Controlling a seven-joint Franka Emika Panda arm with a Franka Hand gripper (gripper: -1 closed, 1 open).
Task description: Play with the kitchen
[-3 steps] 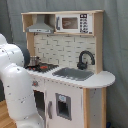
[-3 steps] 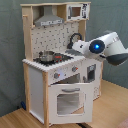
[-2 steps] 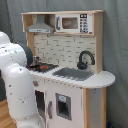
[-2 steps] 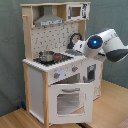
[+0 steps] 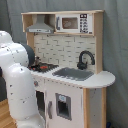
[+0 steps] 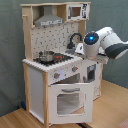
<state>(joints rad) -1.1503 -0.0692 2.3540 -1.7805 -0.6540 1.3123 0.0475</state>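
- The gripper itself I cannot make out in either view, so if it is spread or pressed together I cannot tell.
- The white arm (image 6: pixel 102 44) reaches in from the second exterior view's right, with a round joint lit blue, at the height of the counter (image 6: pixel 50 65).
- In the first exterior view the arm (image 5: pixel 17 80) fills the first exterior view's left and hides that end of the kitchen (image 5: pixel 75 60).
- The kitchen (image 6: pixel 57 65) stands on a wooden floor (image 6: pixel 30 120) before a grey curtain (image 6: pixel 10 50).
- On the counter, a small pot (image 6: pixel 46 56) sits on the black hob, and a black faucet (image 5: pixel 85 59) curves over the grey sink (image 5: pixel 74 73).
- Above are the grey hood (image 5: pixel 41 26) and the microwave (image 5: pixel 74 23).
- The windowed oven door (image 6: pixel 69 97) hangs a little open.
- I can read no writing or brand anywhere.
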